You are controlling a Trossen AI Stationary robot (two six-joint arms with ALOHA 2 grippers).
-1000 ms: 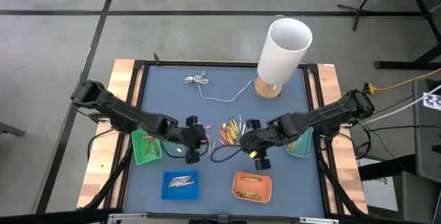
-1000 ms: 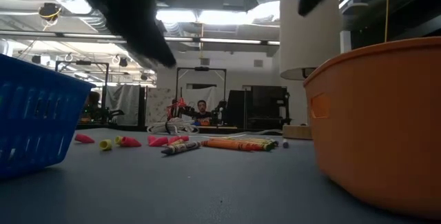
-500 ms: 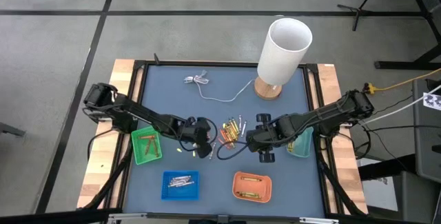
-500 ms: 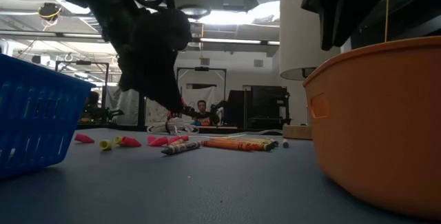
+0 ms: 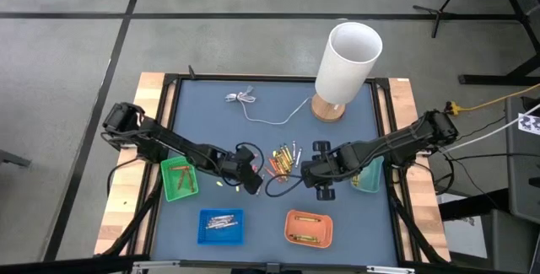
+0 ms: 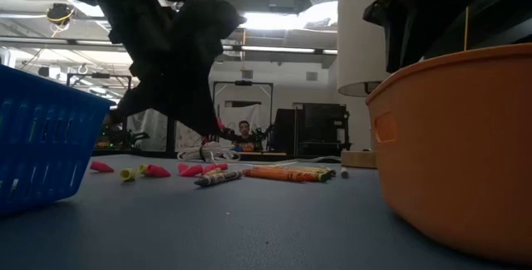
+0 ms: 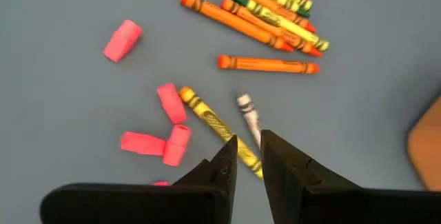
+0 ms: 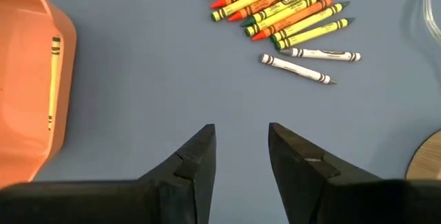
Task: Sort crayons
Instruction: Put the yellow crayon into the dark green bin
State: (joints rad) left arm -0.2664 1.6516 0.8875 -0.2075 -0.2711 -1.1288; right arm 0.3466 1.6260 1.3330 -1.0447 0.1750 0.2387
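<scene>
Reading from nine o'clock to three o'clock in the overhead view, I first meet the green tray (image 5: 179,179), then the left pincer (image 5: 251,180), which hovers low over the blue surface (image 5: 211,122) at the nine o'clock edge of the crayons (image 5: 284,158). Through its own wrist camera I see its fingers standing narrow, a slim gap between the tips and nothing held; a yellow crayon (image 7: 219,130) and a grey crayon (image 7: 249,117) lie on the surface just past those tips. Pink eraser caps (image 7: 170,105) lie scattered on the nine o'clock side of that pair. The main heap sits near the centre of the surface, a loose fan of orange, yellow and red sticks.

At six o'clock from the heap stand the blue tray (image 5: 221,226) and the orange tray (image 5: 309,228), the latter already holding a stick or two. The right pincer (image 5: 323,191) waits at four o'clock from the heap, fingers partly open and empty, above bare surface. A white lamp (image 5: 346,65) stands at twelve o'clock, its thin cable (image 5: 268,115) trailing toward eleven.

I judge each crayon to be light, rigid and brittle, round enough to roll under a nudge and waxy where the paper wrapper ends. I would take hold across the wrapped middle, fingers square to the long axis, pressing gently so the stick neither snaps nor pivots.
</scene>
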